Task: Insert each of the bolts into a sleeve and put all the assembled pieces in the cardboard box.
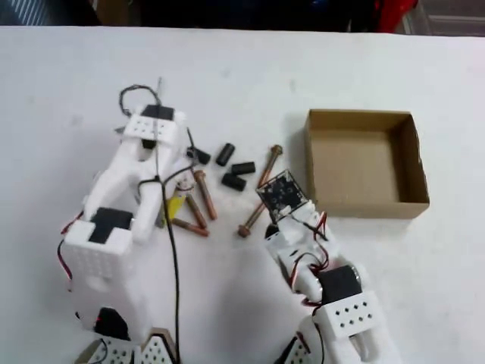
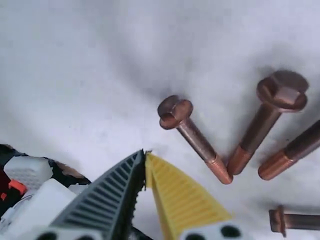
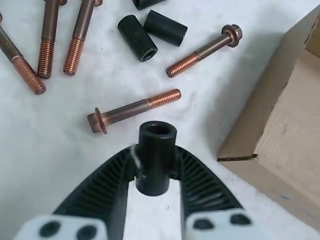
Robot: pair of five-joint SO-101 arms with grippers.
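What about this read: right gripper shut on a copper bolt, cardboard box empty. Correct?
One part is wrong. The right wrist view shows the right gripper shut on a black sleeve, not a copper bolt. The cardboard box is empty, as you said.

Copper bolts [image 1: 204, 193] lie scattered among black sleeves [image 1: 242, 168] near the open cardboard box [image 1: 367, 208]; the right end effector [image 3: 155, 150] clamps one sleeve [image 3: 156, 160].
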